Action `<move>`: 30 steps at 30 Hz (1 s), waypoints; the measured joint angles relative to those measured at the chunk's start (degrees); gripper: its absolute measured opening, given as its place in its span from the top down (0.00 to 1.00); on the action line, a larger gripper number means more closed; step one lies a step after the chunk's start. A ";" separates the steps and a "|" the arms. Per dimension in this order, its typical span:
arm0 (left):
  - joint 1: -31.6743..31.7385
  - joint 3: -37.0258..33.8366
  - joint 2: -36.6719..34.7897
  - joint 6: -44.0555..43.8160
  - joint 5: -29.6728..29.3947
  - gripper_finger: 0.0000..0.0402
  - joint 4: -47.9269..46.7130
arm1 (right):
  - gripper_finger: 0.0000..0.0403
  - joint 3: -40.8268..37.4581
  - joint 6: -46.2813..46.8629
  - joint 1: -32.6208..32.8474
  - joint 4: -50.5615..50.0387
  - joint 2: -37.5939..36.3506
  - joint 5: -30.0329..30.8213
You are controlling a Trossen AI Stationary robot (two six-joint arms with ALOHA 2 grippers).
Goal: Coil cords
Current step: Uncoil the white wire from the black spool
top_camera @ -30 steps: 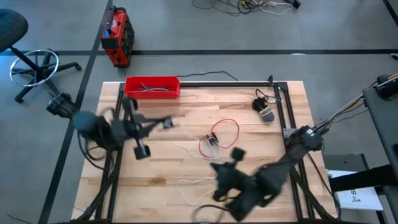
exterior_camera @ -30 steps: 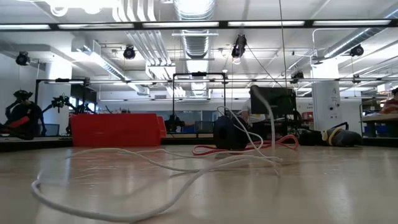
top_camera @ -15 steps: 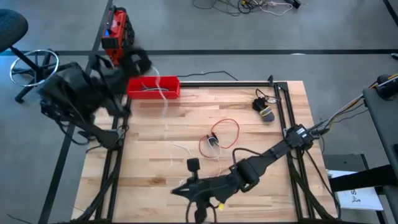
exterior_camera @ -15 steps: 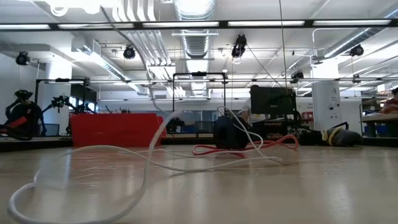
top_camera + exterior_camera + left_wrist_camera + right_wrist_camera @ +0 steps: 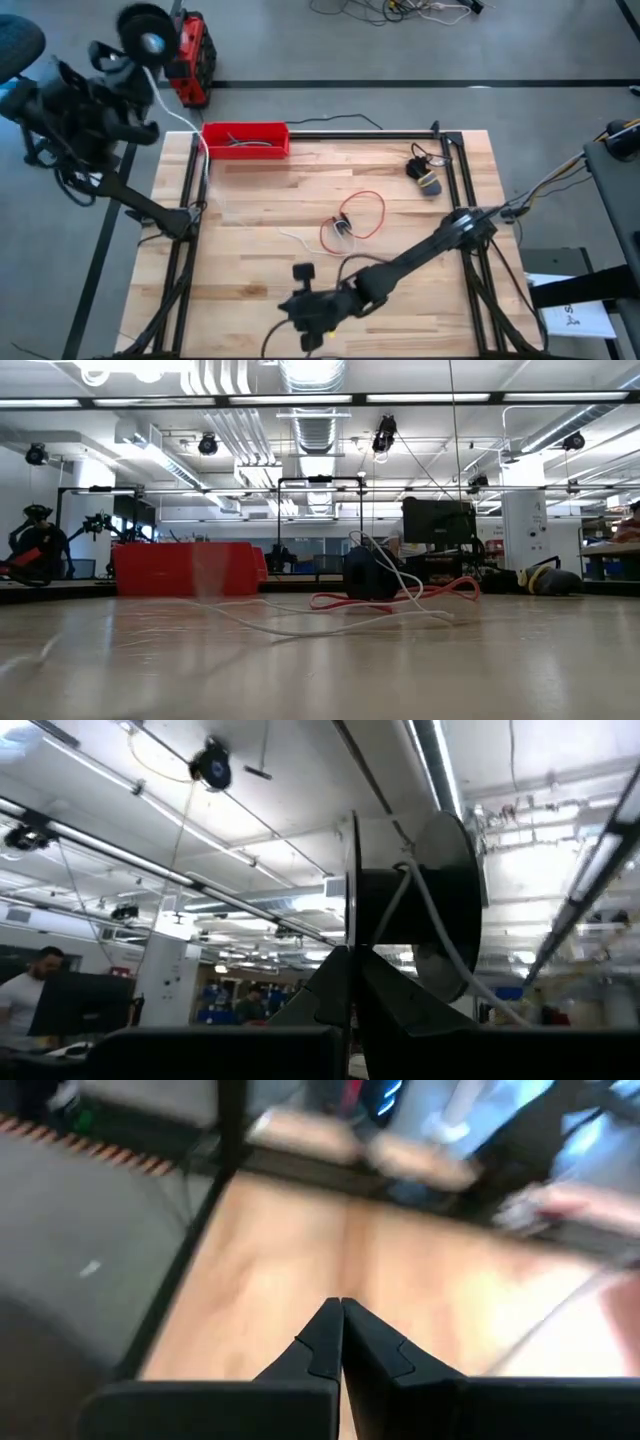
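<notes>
My left gripper (image 5: 135, 50) is raised beyond the table's far left corner, pointing up and shut on a black spool-like disc (image 5: 146, 27). The white cord (image 5: 182, 122) runs from the disc down over the table's far left edge, then on toward the middle (image 5: 290, 238). The red cord (image 5: 366, 206) lies in a loose loop at the table's middle, its black end piece (image 5: 370, 575) beside it. My right gripper (image 5: 301, 275) is low over the near left part of the table. It is shut (image 5: 341, 1306), and nothing shows between its fingers. My left gripper pinches the lower rim of the disc's thin black flange (image 5: 353, 935) between its two fingertips, coming from below and pointing up. The disc stands on edge above the fingers, lifted clear. The white cord (image 5: 440, 945) leaves its hub and trails down past the gripper.
A red tray (image 5: 245, 140) with dark cables stands at the far left edge. A black-and-yellow object (image 5: 424, 176) lies at the far right. A red toolbox (image 5: 190, 60) and a chair base (image 5: 55, 105) stand on the floor beyond the table.
My left gripper has swung from over the table's left part up and out past the far left corner, carrying the disc. The white cord's loops on the near left of the table have been drawn away after it. My right gripper has gone low toward the table's left.
</notes>
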 joint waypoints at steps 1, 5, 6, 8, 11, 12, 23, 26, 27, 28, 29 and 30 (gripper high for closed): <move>0.02 0.24 -0.12 0.02 -0.29 1.00 -0.03 | 1.00 -0.09 0.49 -0.12 0.13 1.12 -1.26; -0.04 0.02 -0.37 1.12 -0.19 1.00 -1.13 | 1.00 0.04 1.06 -0.96 1.71 1.99 -0.76; -0.02 -0.12 -0.18 1.18 -0.22 1.00 -1.93 | 1.00 0.20 1.06 -1.05 2.22 1.72 -0.23; 0.04 -0.14 0.26 1.20 -0.29 1.00 -2.62 | 1.00 0.22 1.00 -0.92 2.19 1.41 -0.21; -0.03 -0.27 0.51 1.07 -0.18 1.00 -3.72 | 1.00 -0.05 -0.63 -0.49 1.27 1.17 0.07; -0.04 -0.24 0.39 1.01 -0.17 1.00 -3.73 | 1.00 0.13 -1.14 -0.42 1.10 0.75 1.27; -0.04 -1.21 1.41 -13.19 13.28 1.00 -15.16 | 0.83 13.02 -16.98 -1.11 6.35 -5.15 15.60; -0.09 -2.68 1.84 -13.36 15.33 1.00 -20.38 | 0.74 16.77 -22.98 -1.31 9.72 -5.41 16.05; -0.09 -3.62 1.81 -13.31 15.27 1.00 -21.55 | 0.72 17.71 -24.59 -1.12 10.82 -5.51 16.08; -0.09 -4.79 1.81 -13.12 15.08 1.00 -22.02 | 0.69 18.44 -25.38 -1.04 12.14 -5.54 16.70; -0.09 -6.09 2.00 -12.75 15.08 1.00 -21.57 | 0.67 18.93 -26.10 -0.89 13.30 -5.54 17.84; -0.09 -7.81 2.24 -12.13 15.11 1.00 -19.97 | 0.66 19.20 -27.14 -0.81 14.05 -5.54 19.24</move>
